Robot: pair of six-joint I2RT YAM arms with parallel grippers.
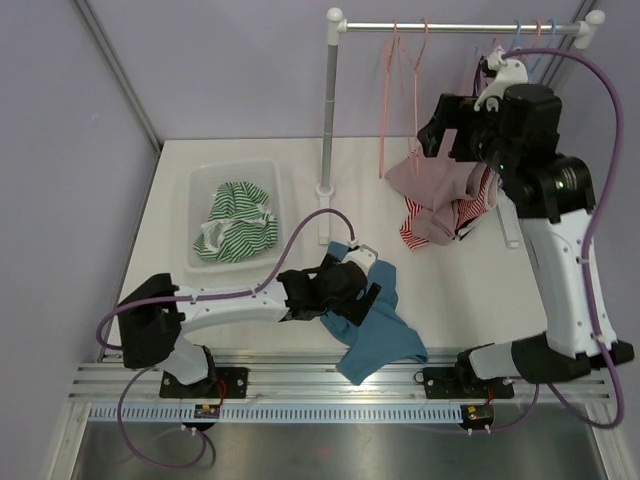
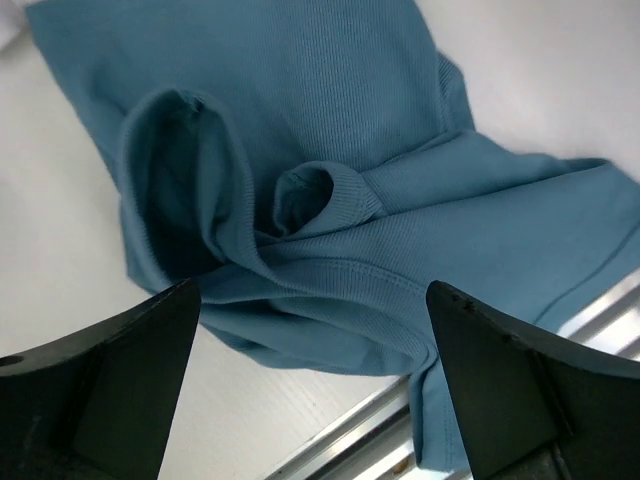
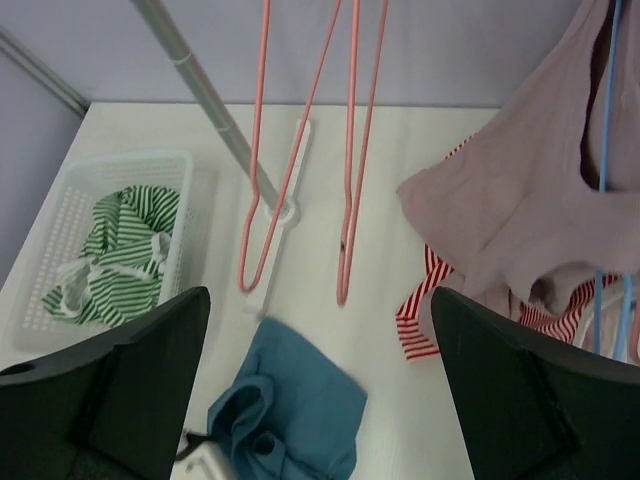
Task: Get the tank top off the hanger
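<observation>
Over the table's [image 1: 450, 300] near edge — left claw [image 2: 312, 300] spread above the blue tank top [image 2: 330, 150].

Both jaws stand wide with nothing pinched. The tank top lies crumpled beneath them on the table, one corner drooping over the front rail [image 1: 300, 375], free of any hanger (the two pink hangers [image 3: 350, 150] on the rod [image 1: 450, 27] are bare). I judge this the picking-up step: I'd go down and close the jaws on the tank top. My right claw [image 3: 320, 295], likewise spread and empty, hangs by the mauve garment [image 3: 510, 200] on its blue hanger [image 3: 603, 150] — well apart.
</observation>
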